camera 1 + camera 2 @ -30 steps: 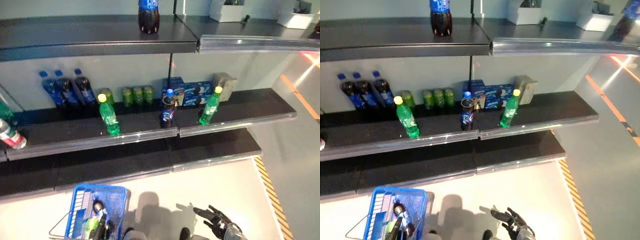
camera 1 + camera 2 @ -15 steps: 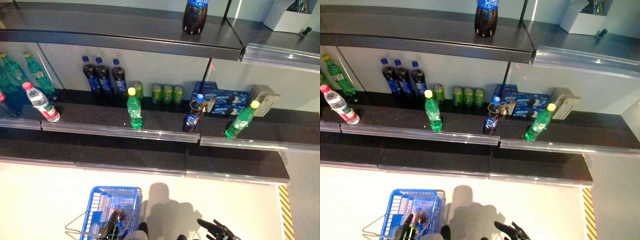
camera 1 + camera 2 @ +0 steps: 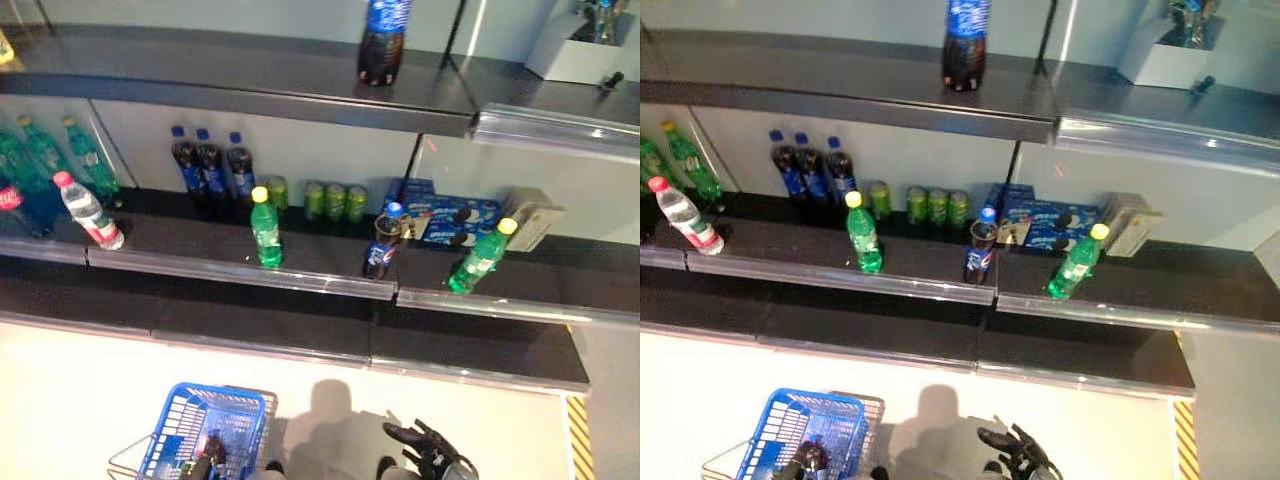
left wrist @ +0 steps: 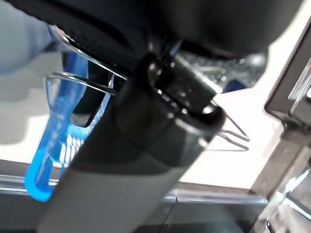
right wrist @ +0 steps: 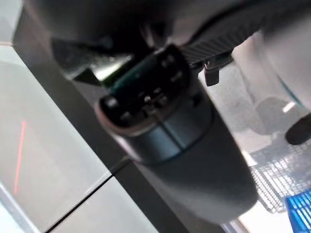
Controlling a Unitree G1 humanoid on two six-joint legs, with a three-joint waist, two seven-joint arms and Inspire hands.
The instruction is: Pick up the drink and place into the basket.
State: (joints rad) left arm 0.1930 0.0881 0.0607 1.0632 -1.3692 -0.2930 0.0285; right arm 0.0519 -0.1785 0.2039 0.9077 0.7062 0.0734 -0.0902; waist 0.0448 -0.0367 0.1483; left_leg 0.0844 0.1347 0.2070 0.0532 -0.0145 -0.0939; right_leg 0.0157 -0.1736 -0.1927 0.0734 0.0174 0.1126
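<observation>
Shelves [image 3: 300,265] hold bottles above pale floor [image 3: 90,400].

Right hand [image 3: 428,452] hangs low, fingers spread; left hand [image 3: 207,462] barely shows.

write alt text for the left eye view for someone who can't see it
Store shelves hold drinks: on the middle shelf a green bottle, a dark cola bottle and a tilted green bottle stand at the front, with cans behind. Below, a blue basket sits at the robot's left and its right hand hangs open and empty.
</observation>
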